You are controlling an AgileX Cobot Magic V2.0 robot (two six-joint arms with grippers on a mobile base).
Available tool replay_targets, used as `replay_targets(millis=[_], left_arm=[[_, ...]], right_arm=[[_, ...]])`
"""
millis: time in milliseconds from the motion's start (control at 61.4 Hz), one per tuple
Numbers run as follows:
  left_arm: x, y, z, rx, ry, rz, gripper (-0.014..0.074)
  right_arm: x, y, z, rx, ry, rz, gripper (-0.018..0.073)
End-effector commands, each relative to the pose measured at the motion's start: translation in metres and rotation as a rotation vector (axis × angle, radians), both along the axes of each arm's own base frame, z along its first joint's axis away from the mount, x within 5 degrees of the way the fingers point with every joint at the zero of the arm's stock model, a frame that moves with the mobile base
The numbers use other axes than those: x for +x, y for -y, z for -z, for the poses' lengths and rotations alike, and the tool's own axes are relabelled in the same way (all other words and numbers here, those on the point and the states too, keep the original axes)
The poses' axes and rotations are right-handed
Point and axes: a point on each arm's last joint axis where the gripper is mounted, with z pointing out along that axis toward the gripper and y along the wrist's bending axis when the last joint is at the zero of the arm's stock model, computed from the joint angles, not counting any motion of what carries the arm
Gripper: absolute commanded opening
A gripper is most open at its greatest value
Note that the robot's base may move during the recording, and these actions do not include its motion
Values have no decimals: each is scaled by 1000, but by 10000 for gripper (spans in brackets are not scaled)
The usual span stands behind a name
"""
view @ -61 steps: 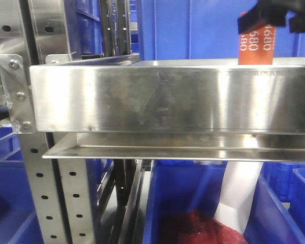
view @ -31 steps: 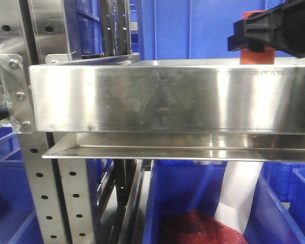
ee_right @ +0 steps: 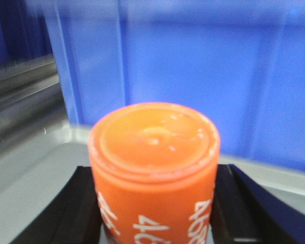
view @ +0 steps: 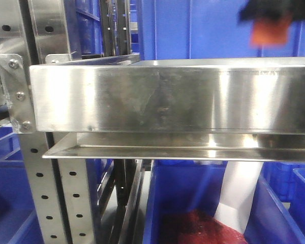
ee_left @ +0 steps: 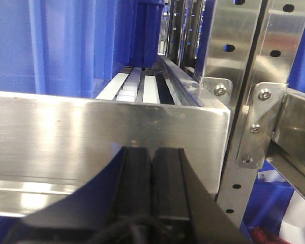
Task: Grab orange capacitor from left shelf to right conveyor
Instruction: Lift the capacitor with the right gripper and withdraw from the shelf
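The orange capacitor [ee_right: 153, 168], marked "4680" in white, stands upright between the black fingers [ee_right: 84, 206] of my right gripper [ee_right: 152, 208], which is shut on it. In the front view the orange capacitor [view: 271, 30] is a blur at the top right. It hangs just above the rim of the left shelf [view: 157, 96], under the dark right gripper [view: 272, 9]. My left gripper [ee_left: 152, 152] is shut and empty, its jaws pressed together in front of the left shelf's steel lip [ee_left: 66, 127]. The right conveyor is out of view.
Perforated grey uprights [view: 40, 178] bound the shelf on the left. Blue bins [view: 213, 30] stand behind the shelf. Another blue bin [view: 183, 198] below it holds red material [view: 193, 226] and a white sheet [view: 239, 193]. A bolted bracket [ee_left: 259, 127] stands right of the left gripper.
The right gripper dropped lower around the capacitor, then rose with it. The capacitor's base now shows above the shelf lip, blurred by motion.
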Motion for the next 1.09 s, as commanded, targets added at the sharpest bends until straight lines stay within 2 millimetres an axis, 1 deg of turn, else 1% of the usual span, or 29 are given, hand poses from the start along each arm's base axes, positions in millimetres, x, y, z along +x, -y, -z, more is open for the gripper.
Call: replay_targets(millis=[0, 81, 147, 196, 326, 391, 456, 522, 701, 782, 896, 1076], left_arm=[[-2, 0, -11, -10, 113, 1, -105], [-2, 0, -11, -10, 113, 1, -105], [-2, 0, -11, -10, 113, 1, -105], [-2, 0, -11, -10, 113, 1, -105], [-2, 0, -11, -10, 113, 1, -105], [-2, 0, -11, -10, 113, 1, -105], [-2, 0, -11, -10, 113, 1, -105], [-2, 0, -11, -10, 113, 1, -105], [-2, 0, -11, -10, 113, 1, -105], [-2, 0, -11, -10, 113, 1, -105], [-2, 0, -11, -10, 113, 1, -105], [-2, 0, -11, -10, 113, 1, -105]], right_arm=[[-18, 12, -37, 15, 95, 28, 143], [-39, 23, -46, -2, 56, 56, 143], [-54, 30, -48, -20, 9, 72, 143], [-69, 34, -52, -31, -12, 82, 143], [-105, 42, -57, -50, -56, 89, 143], [-125, 46, -62, -47, -39, 91, 143], [-141, 50, -63, -43, -25, 94, 143], [-161, 54, -65, -33, 17, 95, 143], [-201, 61, -58, -3, 140, 98, 143], [-213, 64, -53, 7, 183, 99, 143], [-224, 66, -50, 19, 231, 100, 143], [-226, 66, -51, 23, 247, 100, 143]])
